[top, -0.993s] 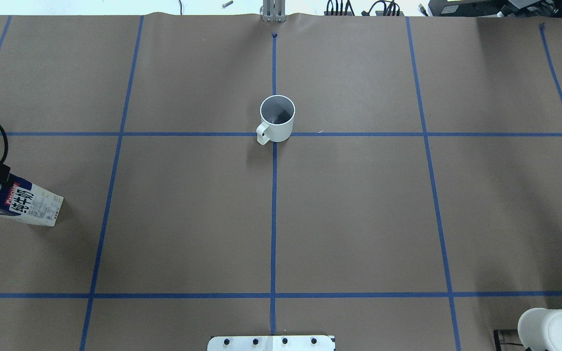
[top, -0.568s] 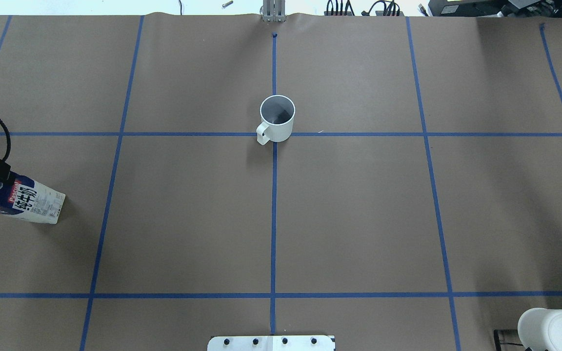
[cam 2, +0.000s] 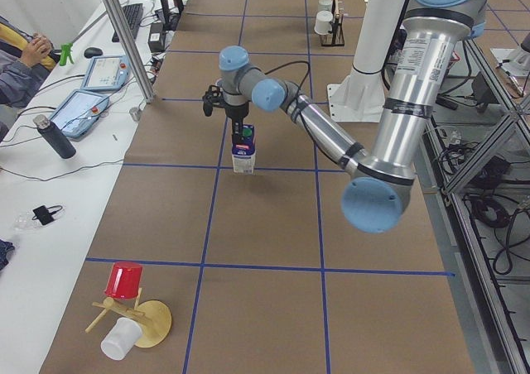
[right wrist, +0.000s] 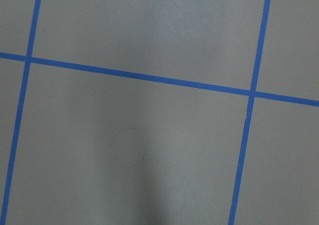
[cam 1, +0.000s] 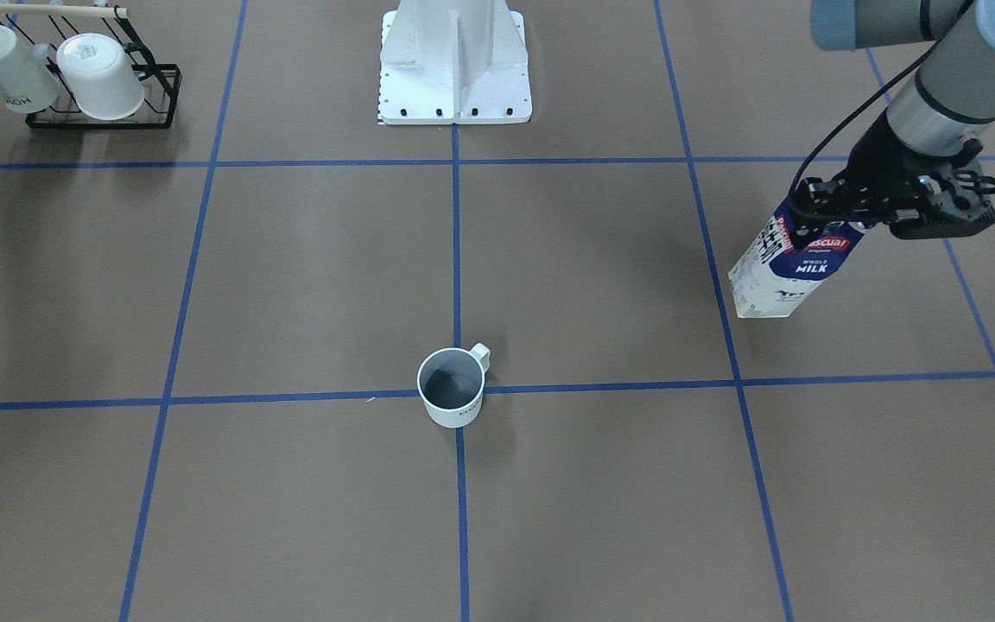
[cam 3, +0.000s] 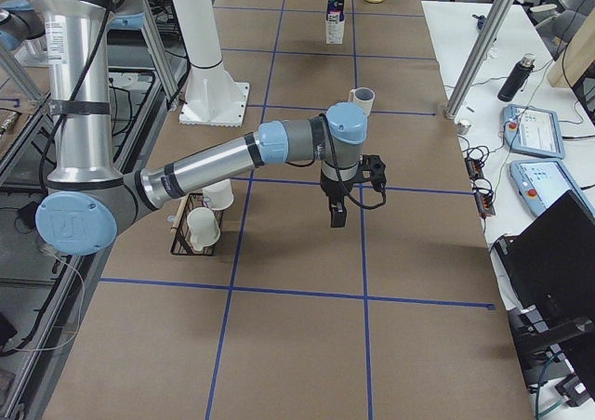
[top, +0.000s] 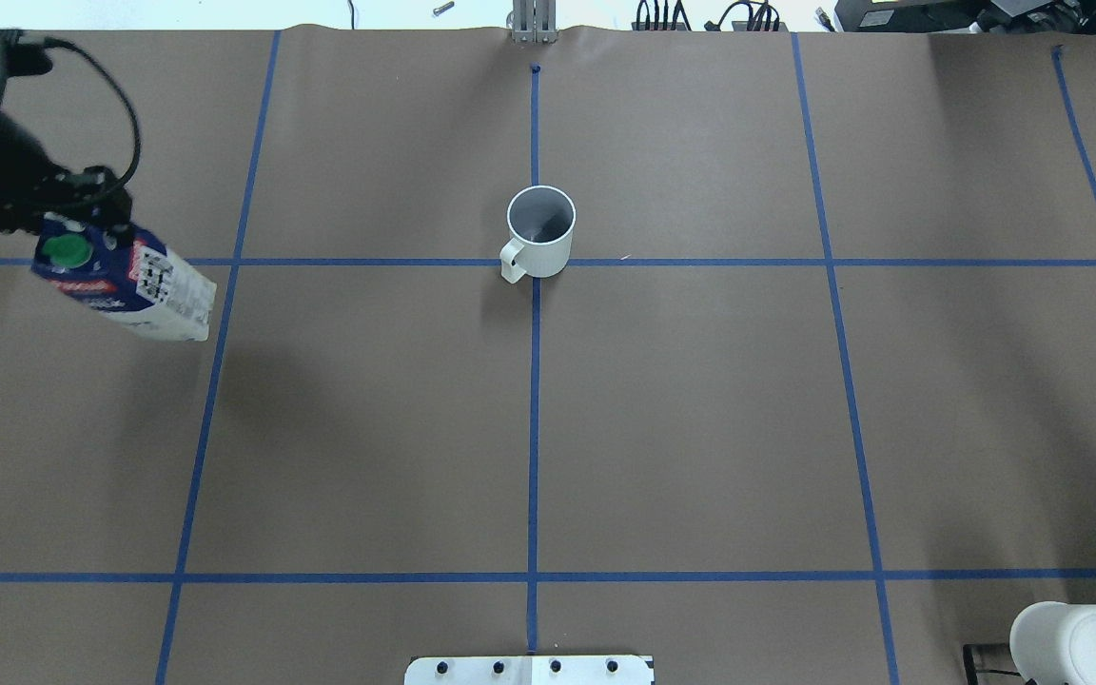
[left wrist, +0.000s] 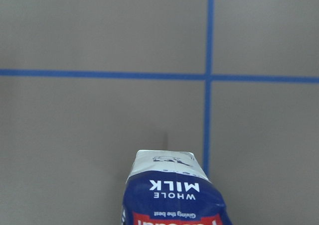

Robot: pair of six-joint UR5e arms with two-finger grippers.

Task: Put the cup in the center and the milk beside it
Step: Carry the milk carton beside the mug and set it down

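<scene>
Milk carton (top: 125,290): dark blue top, white bottom, green cap, red Pascual logo, hanging tilted, well left of the cup (top: 540,231). Left gripper (cam 1: 821,223) fingers are clamped on the carton's top. The white mug, dark grey inside, stands upright over the center crossing of the blue tape lines (top: 535,381). Since 0.6 s ago the carton has swung away from the table edge, up level with the cup; the cup is unmoved. The right gripper (cam 3: 337,217) hangs nearer the cup, but I can't tell its finger opening.
</scene>
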